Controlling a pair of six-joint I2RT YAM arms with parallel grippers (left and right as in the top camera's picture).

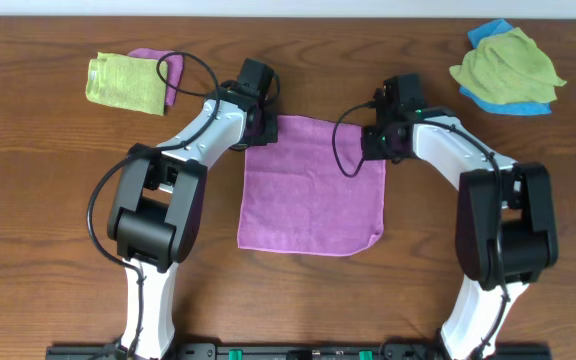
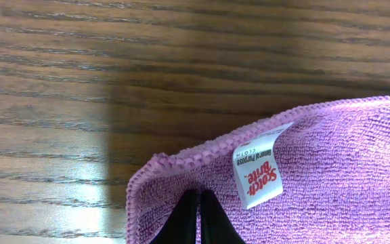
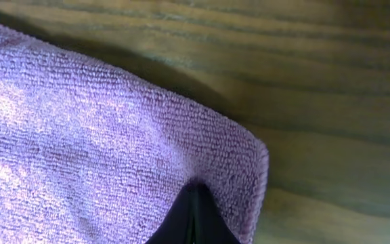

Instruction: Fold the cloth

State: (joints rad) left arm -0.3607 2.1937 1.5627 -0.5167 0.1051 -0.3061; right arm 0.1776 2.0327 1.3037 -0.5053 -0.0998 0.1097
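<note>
**Now the far corners are pinched, about to be let go**

So the lilac-purple square fuzzy cloth (image 1: pixel 313 190) lies flat in the middle of the brown wooden table (image 1: pixel 48 200), between the two arms. The left gripper (image 2: pixel 198 203) is squeezed tight on its far left corner. The right gripper (image 3: pixel 193 203) is squeezed tight on its far right corner. In both wrist views the black fingers are pressed together with the cloth caught at their tips.

The big thing for the next move is which way the cloth lies. From both grippers it spreads back toward the robot. The far edge runs straight across from one gripper to the other. The near edge lies loose, closer to the arm bases, and nothing holds it. So I think the next move is to lay the far edge down flat and open both grippers. Each arm is nearest its own corner, so both should move together, or the cloth may go crooked.

The cloth looks soft and fluffy, with a neat stitched rim. It is nearly smooth, with a small wave along the near edge. A small white label (image 2: pixel 256 177) with red letters sits just beside the left gripper. No fold is made yet.

A folded lime-green cloth (image 1: pixel 126 82) lies far off to the left, well apart from the work.
</note>
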